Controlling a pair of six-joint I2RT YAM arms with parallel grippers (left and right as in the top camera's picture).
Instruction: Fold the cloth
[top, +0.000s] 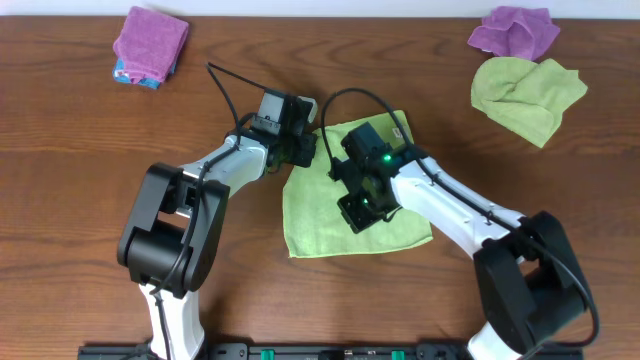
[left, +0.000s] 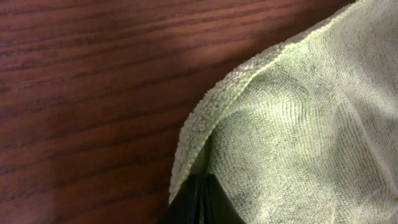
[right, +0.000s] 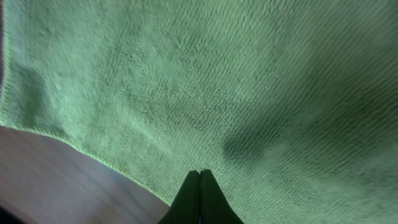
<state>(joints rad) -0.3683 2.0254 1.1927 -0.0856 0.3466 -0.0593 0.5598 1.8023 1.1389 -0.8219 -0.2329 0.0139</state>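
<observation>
The cloth (top: 318, 218), a lime-green towel, lies mostly flat in the middle of the wooden table (top: 80, 150). My left gripper (top: 303, 150) is at the towel's upper-left corner. In the left wrist view its dark fingers (left: 193, 199) are shut on the raised hem of the cloth (left: 298, 112). My right gripper (top: 354, 213) hovers over the middle of the towel. In the right wrist view it (right: 200, 173) is shut with nothing between the fingers, and the cloth (right: 186, 81) below it carries its shadow.
A folded purple cloth (top: 150, 40) lies on a blue one at the back left. At the back right a crumpled purple cloth (top: 515, 30) rests above a second lime-green cloth (top: 527, 92). Black cables loop over the centre towel's far edge.
</observation>
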